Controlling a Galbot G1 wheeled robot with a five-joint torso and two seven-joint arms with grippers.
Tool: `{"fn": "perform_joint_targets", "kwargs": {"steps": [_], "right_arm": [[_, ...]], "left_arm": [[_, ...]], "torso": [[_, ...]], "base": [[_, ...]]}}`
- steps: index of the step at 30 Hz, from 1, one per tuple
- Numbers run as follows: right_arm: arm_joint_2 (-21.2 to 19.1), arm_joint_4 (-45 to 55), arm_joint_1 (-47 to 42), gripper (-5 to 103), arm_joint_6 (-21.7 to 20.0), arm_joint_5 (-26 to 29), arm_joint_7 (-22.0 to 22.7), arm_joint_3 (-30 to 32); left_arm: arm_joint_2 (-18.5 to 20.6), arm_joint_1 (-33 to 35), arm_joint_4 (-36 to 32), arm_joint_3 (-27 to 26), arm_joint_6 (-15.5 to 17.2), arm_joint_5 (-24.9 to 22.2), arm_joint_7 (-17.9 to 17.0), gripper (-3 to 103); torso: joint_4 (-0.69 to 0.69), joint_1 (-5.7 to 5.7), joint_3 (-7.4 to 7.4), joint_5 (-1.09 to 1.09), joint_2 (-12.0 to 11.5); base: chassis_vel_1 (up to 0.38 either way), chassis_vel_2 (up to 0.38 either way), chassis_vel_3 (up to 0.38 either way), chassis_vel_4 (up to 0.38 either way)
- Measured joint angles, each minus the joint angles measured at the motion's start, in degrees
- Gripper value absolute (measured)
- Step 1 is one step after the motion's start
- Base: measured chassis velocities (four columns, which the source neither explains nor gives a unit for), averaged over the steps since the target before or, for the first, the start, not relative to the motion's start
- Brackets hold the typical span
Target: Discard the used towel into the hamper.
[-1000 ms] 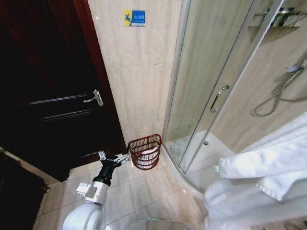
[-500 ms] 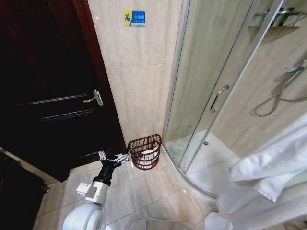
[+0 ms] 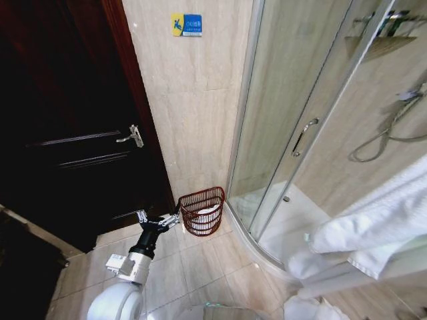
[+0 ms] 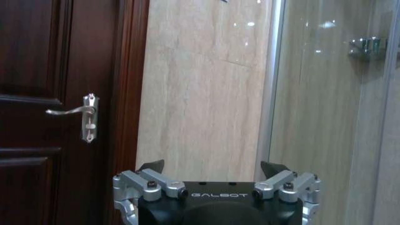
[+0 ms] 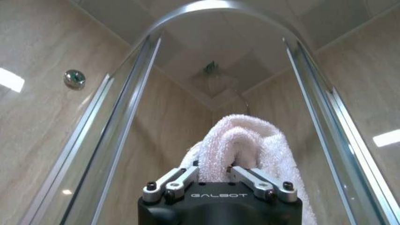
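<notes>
The hamper (image 3: 202, 212), a small dark red-brown wire basket, stands on the floor against the tiled wall beside the shower enclosure, with something white lying inside it. My left gripper (image 3: 159, 217) hovers low just left of the hamper, open and empty; in the left wrist view its fingers (image 4: 153, 165) stand wide apart. The white towel (image 3: 377, 223) hangs in folds at the right of the head view, in front of the shower. In the right wrist view my right gripper (image 5: 214, 169) is shut on a fold of the towel (image 5: 244, 138), held up high.
A dark wooden door (image 3: 67, 133) with a metal handle (image 3: 133, 137) fills the left. The curved glass shower enclosure (image 3: 293, 100) with its door handle (image 3: 304, 136) stands right of the hamper. Beige floor tiles (image 3: 200, 267) lie between me and the hamper.
The towel at the right of the head view has swung: it slid right and lower, then came back left. The left arm and hamper have not moved.
</notes>
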Motion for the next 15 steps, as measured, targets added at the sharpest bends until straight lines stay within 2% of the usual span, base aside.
{"fn": "perform_joint_targets", "kwargs": {"steps": [7,15], "right_arm": [[-0.6,-0.2,0.6,10,0.8,0.1,0.0,0.1],[-0.6,-0.4,0.7,10,1.2,0.0,-0.2,0.1]], "left_arm": [[0.0,0.0,0.0,0.0,0.0,0.0,0.0,100],[0.0,0.0,0.0,0.0,0.0,0.0,0.0,100]], "torso": [[0.00,0.03,0.01,0.00,0.0],[0.00,0.00,0.00,-0.01,0.0]], "base": [[0.061,-0.076,-0.076,0.079],[0.181,-0.182,-0.203,0.180]]}}
